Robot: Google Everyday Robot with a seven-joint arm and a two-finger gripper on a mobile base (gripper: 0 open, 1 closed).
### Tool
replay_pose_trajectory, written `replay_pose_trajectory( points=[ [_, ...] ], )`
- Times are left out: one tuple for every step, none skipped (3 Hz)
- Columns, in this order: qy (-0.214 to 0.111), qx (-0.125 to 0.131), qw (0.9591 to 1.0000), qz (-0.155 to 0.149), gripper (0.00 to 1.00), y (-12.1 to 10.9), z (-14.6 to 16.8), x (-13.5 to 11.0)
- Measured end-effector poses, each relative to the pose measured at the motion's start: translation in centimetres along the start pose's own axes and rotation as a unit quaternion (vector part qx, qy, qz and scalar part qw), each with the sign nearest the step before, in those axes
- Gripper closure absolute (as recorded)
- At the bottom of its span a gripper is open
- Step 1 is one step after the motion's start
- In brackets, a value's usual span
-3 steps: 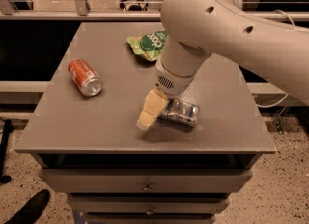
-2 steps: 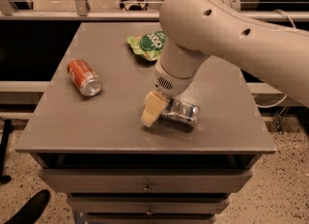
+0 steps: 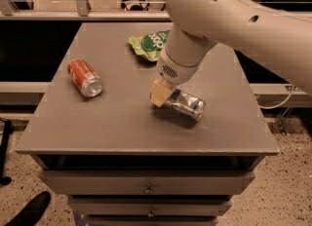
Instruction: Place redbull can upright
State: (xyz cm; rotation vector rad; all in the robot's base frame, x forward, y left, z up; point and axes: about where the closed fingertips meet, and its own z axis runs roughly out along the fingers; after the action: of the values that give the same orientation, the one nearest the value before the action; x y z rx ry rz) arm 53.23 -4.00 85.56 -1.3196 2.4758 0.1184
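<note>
Gripper (image 3: 163,93) closed on the left end of the redbull can (image 3: 187,105), can lay on its side (silver end toward the camera) right of centre on the grey table (image 3: 117,127), orange-red soda can (image 3: 85,77) well apart to the left

The redbull can (image 3: 186,105), slim, silver-and-blue and dented, is found lying on its side, right of the centre of the counter (image 3: 122,132) and nearer its front edge. The gripper (image 3: 161,93) is noted at its left end.
</note>
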Motion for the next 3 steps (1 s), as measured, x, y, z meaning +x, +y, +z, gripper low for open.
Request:
replay_pose_trajectory(
  points=[
    [-0.059,0.008,0.9982,-0.010,1.00,-2.5,-2.7,-1.3],
    [-0.153,0.007,0.9879,-0.026,1.00,-5.0,-5.4,-3.1],
    [-0.313,-0.012,0.9493,-0.024,1.00,-7.7,-8.6,-4.0]
  ],
)
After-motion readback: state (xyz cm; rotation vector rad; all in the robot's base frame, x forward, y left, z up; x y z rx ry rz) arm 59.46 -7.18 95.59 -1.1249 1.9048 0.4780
